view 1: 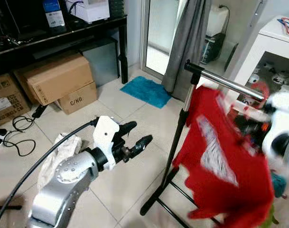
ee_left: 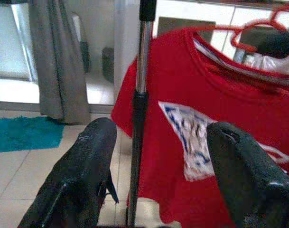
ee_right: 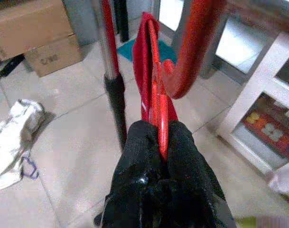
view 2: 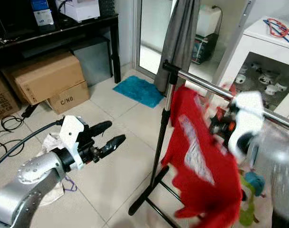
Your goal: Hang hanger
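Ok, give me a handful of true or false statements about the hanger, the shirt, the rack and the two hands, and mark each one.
1. The right hand is shut on the red hanger. True.
2. The left hand grips the rack's upright pole. False: its fingers are open and it holds nothing, off to the pole's left.
3. A red shirt with a pale print hangs from the hanger beside the rack. True.
4. The shirt lies on the floor. False: it is up at the height of the silver rail; what lies on the floor is a white cloth.
5. A blue mat lies on the tiles near the grey curtain. True.
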Robot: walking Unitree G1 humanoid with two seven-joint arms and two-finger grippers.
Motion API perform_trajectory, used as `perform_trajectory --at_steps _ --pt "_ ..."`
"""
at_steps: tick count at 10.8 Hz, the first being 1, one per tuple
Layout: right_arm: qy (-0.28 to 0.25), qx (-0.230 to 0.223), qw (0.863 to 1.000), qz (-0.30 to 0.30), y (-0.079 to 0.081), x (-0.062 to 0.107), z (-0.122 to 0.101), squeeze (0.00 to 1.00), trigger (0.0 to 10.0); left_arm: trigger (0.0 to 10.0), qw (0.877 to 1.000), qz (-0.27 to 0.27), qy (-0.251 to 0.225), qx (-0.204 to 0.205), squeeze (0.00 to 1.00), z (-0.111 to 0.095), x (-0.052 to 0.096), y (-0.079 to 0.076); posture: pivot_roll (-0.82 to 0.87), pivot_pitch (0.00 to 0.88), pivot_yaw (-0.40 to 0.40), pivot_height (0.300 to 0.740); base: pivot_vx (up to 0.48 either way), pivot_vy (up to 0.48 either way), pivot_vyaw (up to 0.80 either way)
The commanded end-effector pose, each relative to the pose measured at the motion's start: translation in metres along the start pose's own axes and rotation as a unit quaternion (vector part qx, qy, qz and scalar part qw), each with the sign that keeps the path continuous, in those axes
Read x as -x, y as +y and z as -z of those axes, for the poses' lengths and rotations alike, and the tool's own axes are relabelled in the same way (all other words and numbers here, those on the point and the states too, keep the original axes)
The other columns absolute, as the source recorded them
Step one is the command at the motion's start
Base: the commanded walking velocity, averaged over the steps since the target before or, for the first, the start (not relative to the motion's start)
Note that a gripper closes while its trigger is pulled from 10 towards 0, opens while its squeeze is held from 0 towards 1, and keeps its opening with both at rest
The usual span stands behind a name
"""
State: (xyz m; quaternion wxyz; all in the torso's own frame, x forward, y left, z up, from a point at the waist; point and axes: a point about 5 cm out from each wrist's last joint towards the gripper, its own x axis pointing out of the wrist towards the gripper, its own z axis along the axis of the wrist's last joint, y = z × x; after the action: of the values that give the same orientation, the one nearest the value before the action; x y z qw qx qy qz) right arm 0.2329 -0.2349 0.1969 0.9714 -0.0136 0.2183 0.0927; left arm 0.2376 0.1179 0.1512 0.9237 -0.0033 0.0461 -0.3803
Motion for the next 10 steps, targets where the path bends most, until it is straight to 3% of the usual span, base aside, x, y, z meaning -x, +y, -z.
perform_trajectory --at_steps 1,2,4,5,7,10 --pt "-0.021 0.006 1.000 -0.012 0.011 0.005 0.000 0.00 0.0 10.0 1.000 -0.004 0.001 0.000 0.00 0.002 -0.001 -0.002 0.04 0.000 -0.022 0.740 0.000 0.000 0.00" --pt "-0.025 -0.001 1.000 -0.019 0.017 0.004 0.003 0.00 0.0 10.0 1.000 -0.004 0.002 0.002 0.00 0.002 -0.001 -0.003 0.04 0.000 -0.019 0.740 0.000 0.000 0.00" --pt "-0.043 -0.017 0.996 -0.078 0.046 0.001 0.019 0.00 0.0 10.0 1.000 -0.010 0.003 0.010 0.00 0.004 -0.003 -0.004 0.04 0.000 -0.023 0.740 0.000 0.000 0.00" --pt "-0.056 -0.042 0.995 -0.069 0.053 -0.006 0.026 0.00 0.0 10.0 1.000 -0.016 0.000 0.015 0.00 0.004 -0.004 -0.005 0.04 0.000 -0.027 0.740 0.000 0.000 0.00" --pt "-0.063 -0.027 0.997 -0.041 0.058 -0.020 0.034 0.00 0.0 10.0 0.999 -0.031 -0.007 0.024 0.00 0.005 -0.004 -0.005 0.05 0.000 -0.047 0.740 -0.253 0.000 0.00" --pt "-0.082 0.006 0.995 -0.051 0.065 -0.041 0.028 0.00 0.0 10.0 0.998 -0.052 -0.009 0.025 0.00 0.003 0.001 -0.001 0.08 0.000 -0.066 0.740 -0.252 0.000 0.00"
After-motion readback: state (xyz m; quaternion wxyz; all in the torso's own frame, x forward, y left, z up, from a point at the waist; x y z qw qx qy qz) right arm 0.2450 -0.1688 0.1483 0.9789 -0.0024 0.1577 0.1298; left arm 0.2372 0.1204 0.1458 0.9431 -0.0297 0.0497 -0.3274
